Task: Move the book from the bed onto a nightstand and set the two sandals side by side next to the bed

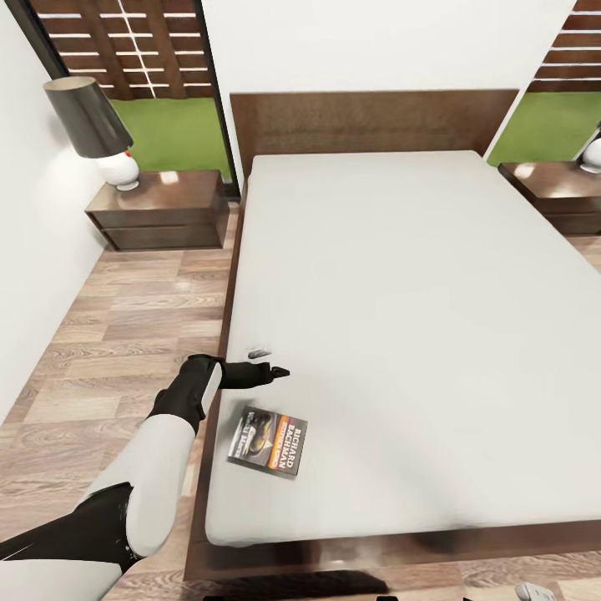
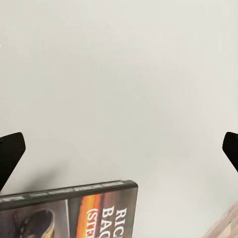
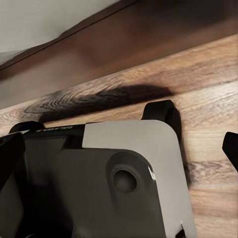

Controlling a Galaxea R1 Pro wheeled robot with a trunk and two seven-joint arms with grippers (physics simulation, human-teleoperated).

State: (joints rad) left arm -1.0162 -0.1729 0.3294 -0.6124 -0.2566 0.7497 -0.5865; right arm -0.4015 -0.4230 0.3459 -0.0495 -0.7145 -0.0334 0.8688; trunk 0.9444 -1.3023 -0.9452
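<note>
The bedroom has white walls and a wood-plank floor (image 1: 125,334), with black-framed windows (image 1: 167,75) at the far corners giving onto a slatted fence and green grass. The bed (image 1: 376,121) takes up most of the head view: a dark-brown frame with a flat headboard and a plain light-grey mattress (image 1: 401,317). A nightstand (image 1: 159,209) stands on the floor just beside the bed's head on the left, dark brown with two drawers, and a second nightstand (image 1: 555,192) stands at the other side, cut by the picture's edge. On the left one sits a lamp (image 1: 96,125) with a dark shade and a white round base.

The left arm (image 1: 167,442), white with black joints, reaches from the lower left over the bed's side rail. Its left hand (image 1: 271,372) hovers over the mattress near the edge, just beyond the book; in the left wrist view the two black fingertips (image 2: 10,153) stand wide apart at the picture's sides with nothing between them, so the hand is open and holds nothing.

The book (image 1: 269,441) lies flat on the mattress near the bed's foot-left corner, cover up, dark with an orange-red picture and white lettering; it also shows in the left wrist view (image 2: 74,210).

In the right wrist view, the right hand's dark fingertips (image 3: 230,148) are spread with nothing between them, above a grey part of the robot (image 3: 129,173) and the floor
</note>
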